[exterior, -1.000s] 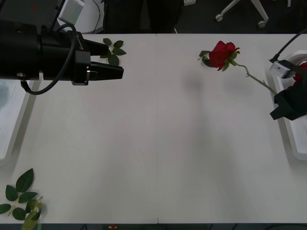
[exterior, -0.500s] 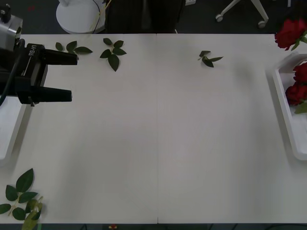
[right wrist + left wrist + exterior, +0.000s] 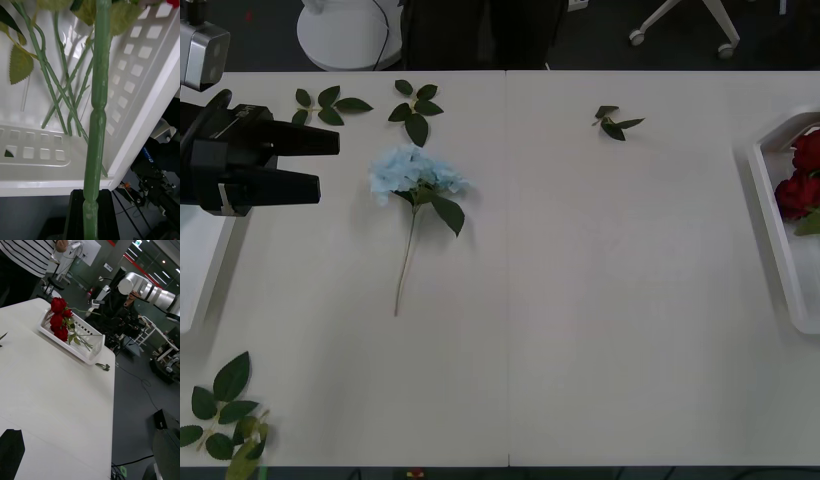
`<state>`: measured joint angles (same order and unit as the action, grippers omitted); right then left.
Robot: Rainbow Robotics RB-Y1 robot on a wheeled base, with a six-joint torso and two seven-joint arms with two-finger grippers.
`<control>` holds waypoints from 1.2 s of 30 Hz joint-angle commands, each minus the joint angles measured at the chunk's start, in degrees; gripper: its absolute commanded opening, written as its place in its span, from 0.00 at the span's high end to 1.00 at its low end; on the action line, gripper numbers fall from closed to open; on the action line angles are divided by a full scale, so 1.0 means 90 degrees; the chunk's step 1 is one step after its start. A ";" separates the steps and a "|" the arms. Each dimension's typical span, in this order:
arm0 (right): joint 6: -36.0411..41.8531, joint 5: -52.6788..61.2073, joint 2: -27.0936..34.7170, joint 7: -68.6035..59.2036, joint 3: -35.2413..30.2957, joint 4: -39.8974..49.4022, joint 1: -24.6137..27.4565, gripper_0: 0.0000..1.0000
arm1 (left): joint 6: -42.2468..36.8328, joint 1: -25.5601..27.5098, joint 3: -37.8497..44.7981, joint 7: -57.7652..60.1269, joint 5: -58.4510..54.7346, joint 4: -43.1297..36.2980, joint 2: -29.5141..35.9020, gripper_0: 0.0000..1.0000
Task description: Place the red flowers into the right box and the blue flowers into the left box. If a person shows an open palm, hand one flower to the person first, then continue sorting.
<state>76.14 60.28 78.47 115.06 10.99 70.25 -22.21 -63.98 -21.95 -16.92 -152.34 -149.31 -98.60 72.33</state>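
A blue flower lies on the table left of centre, its stem pointing toward the near edge. My left gripper hovers just left of it, open, with nothing between its black fingers. The left box sits under that arm at the table's left edge. The right box at the right edge holds red flowers. In the right wrist view my right gripper is shut on a thick green rose stem above the right box. The left wrist view shows red flowers heaped in the right box.
Loose leaf sprigs lie at the back left, beside them, at the back centre and at the front left corner. The table's middle and front are bare white surface. Office chairs and equipment stand beyond the far edge.
A blue flower now lies on the table where there was none. The red flower held by my right gripper has gone out of the front view to the right. My left gripper pulled back left.
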 commanded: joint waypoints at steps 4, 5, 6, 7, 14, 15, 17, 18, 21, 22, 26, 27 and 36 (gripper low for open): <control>-0.0492 -0.0467 -0.0594 0.0018 -0.0137 -0.0687 0.0007 1.00 | 0.0049 0.0046 0.0004 -0.0295 -0.0080 -0.0158 0.0225 0.00; -0.0589 -0.0584 -0.0663 0.0028 -0.0147 -0.0735 0.0007 1.00 | 0.0049 0.0046 0.0004 -0.0295 -0.0080 -0.0148 0.0225 0.00; -0.0658 -0.0653 -0.0702 0.0018 -0.0147 -0.0755 0.0007 1.00 | 0.0058 0.0036 0.0004 -0.0295 -0.0080 -0.0148 0.0225 0.00; -0.0775 -0.0809 -0.0780 0.0008 -0.0137 -0.0814 0.0007 1.00 | 0.0058 0.0046 0.0004 -0.0295 -0.0080 -0.0148 0.0225 0.00; -0.1058 -0.1200 -0.0985 0.0028 -0.0147 -0.0950 0.0007 0.97 | 0.0058 0.0046 0.0004 -0.0295 -0.0080 -0.0148 0.0225 0.00; -0.1068 -0.1200 -0.0985 0.0018 -0.0137 -0.0950 0.0017 0.92 | 0.0058 0.0046 0.0004 -0.0295 -0.0080 -0.0148 0.0225 0.00; -0.1107 -0.1229 -0.0985 0.0028 -0.0147 -0.0950 0.0017 0.65 | 0.0058 0.0046 0.0004 -0.0295 -0.0080 -0.0148 0.0225 0.00; -0.1107 -0.1229 -0.0985 -0.0012 -0.0137 -0.0950 0.0017 0.48 | 0.0058 0.0046 0.0004 -0.0295 -0.0080 -0.0148 0.0225 0.00; -0.1126 -0.1219 -0.0975 -0.0012 -0.0147 -0.0960 0.0007 0.22 | 0.0058 0.0046 0.0004 -0.0295 -0.0080 -0.0148 0.0225 0.00; -0.1136 -0.1209 -0.0956 0.0008 -0.0147 -0.0960 0.0007 0.16 | 0.0058 0.0046 0.0004 -0.0295 -0.0080 -0.0148 0.0225 0.00; -0.1136 -0.0955 -0.0848 0.0037 -0.0147 -0.0960 0.0007 0.00 | 0.0058 0.0046 0.0004 -0.0295 -0.0080 -0.0148 0.0225 0.00; -0.1146 -0.0877 -0.0809 0.0057 -0.0147 -0.0950 0.0007 0.00 | 0.0058 0.0046 0.0004 -0.0295 -0.0080 -0.0148 0.0225 0.00; -0.0950 0.0431 -0.0477 0.0242 -0.0606 -0.0579 0.0017 0.00 | 0.0058 0.0046 0.0004 -0.0295 -0.0080 -0.0148 0.0225 0.00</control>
<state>66.40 60.89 70.18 115.16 9.20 62.25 -22.01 -63.95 -21.94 -16.92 -152.35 -149.31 -98.65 72.33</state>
